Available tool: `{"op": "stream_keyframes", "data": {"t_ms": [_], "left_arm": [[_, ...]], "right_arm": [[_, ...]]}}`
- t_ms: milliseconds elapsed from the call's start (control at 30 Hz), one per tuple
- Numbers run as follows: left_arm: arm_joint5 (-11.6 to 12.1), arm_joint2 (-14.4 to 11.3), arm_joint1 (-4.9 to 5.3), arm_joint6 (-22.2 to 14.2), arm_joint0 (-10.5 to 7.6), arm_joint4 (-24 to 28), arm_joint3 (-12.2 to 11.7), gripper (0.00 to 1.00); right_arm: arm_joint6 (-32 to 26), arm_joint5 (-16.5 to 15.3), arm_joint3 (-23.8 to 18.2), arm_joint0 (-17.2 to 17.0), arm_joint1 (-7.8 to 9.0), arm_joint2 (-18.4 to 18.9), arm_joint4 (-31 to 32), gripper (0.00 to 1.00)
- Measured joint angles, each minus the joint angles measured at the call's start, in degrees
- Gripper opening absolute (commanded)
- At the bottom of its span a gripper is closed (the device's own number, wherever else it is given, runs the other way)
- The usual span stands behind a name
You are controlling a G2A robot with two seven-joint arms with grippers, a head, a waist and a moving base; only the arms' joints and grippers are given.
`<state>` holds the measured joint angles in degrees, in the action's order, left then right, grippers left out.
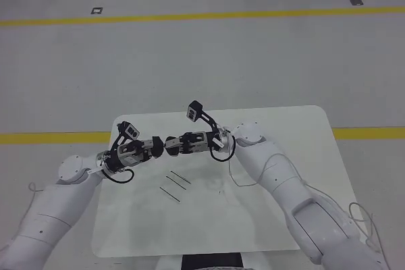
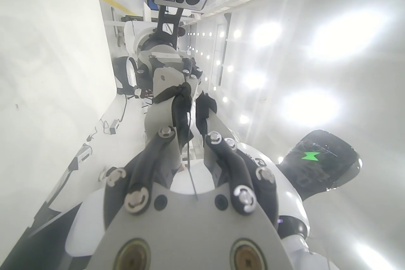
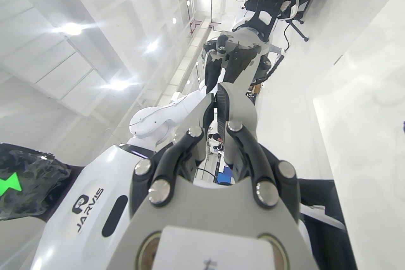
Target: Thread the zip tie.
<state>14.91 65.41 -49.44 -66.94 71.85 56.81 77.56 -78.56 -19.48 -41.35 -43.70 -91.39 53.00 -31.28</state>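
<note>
You had one table (image 1: 297,135) before you and two grippers above it, the left gripper (image 2: 193,108) and the right gripper (image 3: 217,97). One zip tie (image 2: 190,157) was held in the left. Three loose zip ties (image 1: 180,177) lay nearer the table's left edge.

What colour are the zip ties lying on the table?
The zip ties are black; top view shows best.

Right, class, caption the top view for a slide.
The left gripper and right gripper meet tip to tip above the table; three zip ties lie on it.
</note>
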Motion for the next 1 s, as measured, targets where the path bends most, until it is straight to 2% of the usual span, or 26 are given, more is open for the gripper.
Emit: {"op": "stream_keyframes", "data": {"t_ms": [400, 633, 933, 967, 1000], "left_arm": [[-0.04, 0.75, -0.44, 0.04, 0.30, -0.63, 0.04, 0.07], [-0.11, 1.09, -0.71, -0.37, 0.35, -0.68, -0.07, 0.00], [-0.36, 1.52, -1.02, -0.83, 0.35, -1.10, -0.40, 0.00], [-0.34, 1.59, -1.05, -0.85, 0.37, -1.10, -0.43, 0.00], [-0.31, 1.66, -1.08, -0.87, 0.38, -1.10, -0.45, 0.00]], "right_arm": [[-1.09, 0.00, 0.72, 0.33, -0.50, 0.15, 0.14, 0.00], [-1.08, 0.00, 1.49, 0.71, -0.78, -0.29, 0.01, 0.00], [-1.08, 0.00, 1.78, 0.95, -0.96, -0.40, -0.29, 0.00], [-1.08, 0.00, 1.77, 0.93, -0.96, -0.33, -0.33, 0.82], [-1.08, 0.00, 1.76, 0.87, -0.95, -0.22, -0.40, 1.00]]}}
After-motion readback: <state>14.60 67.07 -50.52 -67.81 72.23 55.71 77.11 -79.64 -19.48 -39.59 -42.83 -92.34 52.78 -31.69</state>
